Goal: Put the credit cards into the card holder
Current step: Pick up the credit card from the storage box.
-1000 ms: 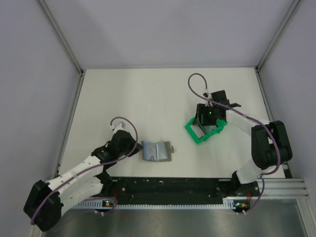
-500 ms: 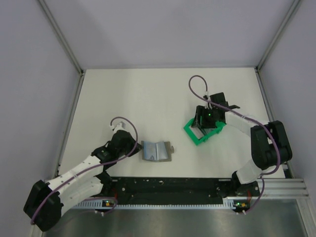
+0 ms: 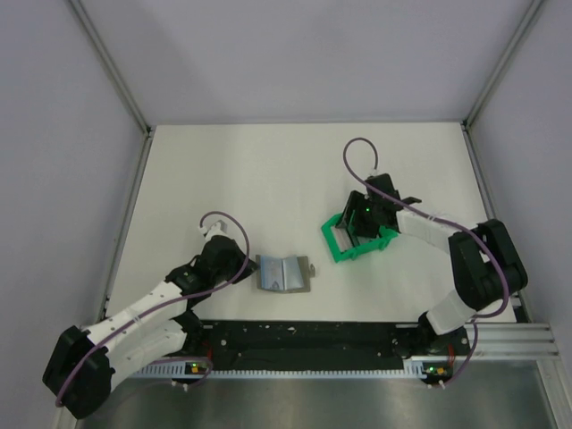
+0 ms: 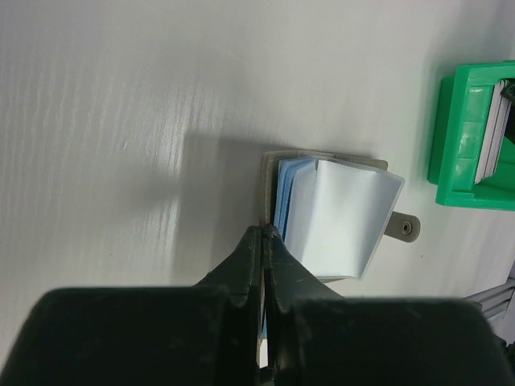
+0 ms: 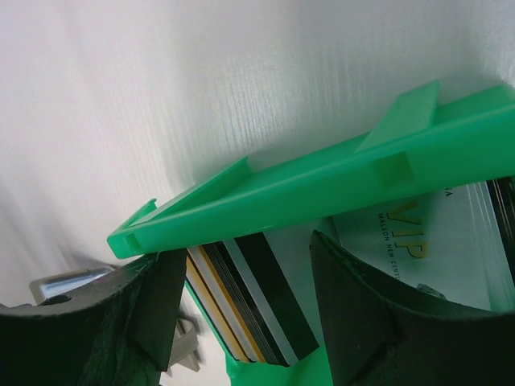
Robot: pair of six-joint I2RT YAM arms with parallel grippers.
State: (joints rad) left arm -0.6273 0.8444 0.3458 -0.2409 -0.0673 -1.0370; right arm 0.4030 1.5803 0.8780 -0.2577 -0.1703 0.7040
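Green tray (image 3: 332, 241) now sits nearer card holder (image 3: 282, 273); right gripper (image 3: 359, 222) spread wide astride credit cards (image 5: 257, 281), left gripper (image 4: 264, 233) pinched shut, so pick looks imminent.

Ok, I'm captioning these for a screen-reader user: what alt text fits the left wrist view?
The left tool, seen from its own camera, is pinched shut on the near edge of an open blue-grey card holder lying on a white table. At the right edge sits a green tray with cards stacked in it.
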